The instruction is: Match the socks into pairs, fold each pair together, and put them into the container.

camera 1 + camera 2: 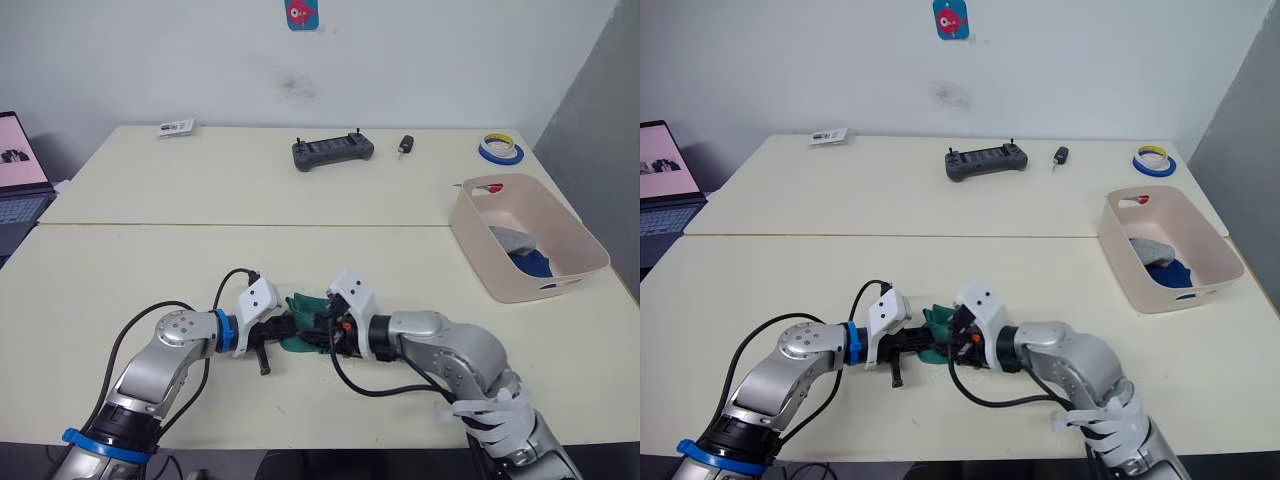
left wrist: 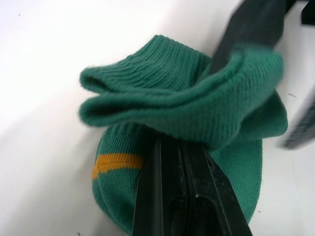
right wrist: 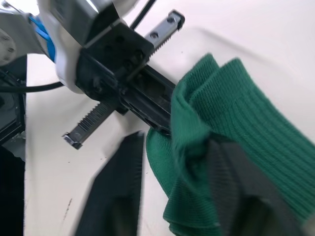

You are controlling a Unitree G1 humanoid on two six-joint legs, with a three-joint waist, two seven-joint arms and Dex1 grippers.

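1. Both grippers meet over the near half of the table [image 1: 120,270], around a bunched pair of green socks [image 1: 305,325].
2. On the left, the left gripper [image 1: 275,330] points toward the right one; in its wrist view its fingers [image 2: 182,196] lie pressed together and run under the folded green fabric, where a yellow stripe shows on the lower sock.
3. Just to the right, the right gripper [image 1: 322,330] faces it. In its wrist view one finger [image 3: 123,187] stands apart beside the socks and the other is pushed into the ribbed cuffs, so the fingers are spread with the fabric draped over one of them.
4. Further back, near the middle of the table, lie a dark handheld controller [image 1: 333,151] and a small black object [image 1: 405,146]; a paper tag [image 1: 176,127] lies toward the far left.
5. At the far right corner sits a roll of tape [image 1: 500,150].
6. Along the right side stands the container [image 1: 480,245], well apart from the grippers, holding grey and dark blue socks [image 1: 525,252].
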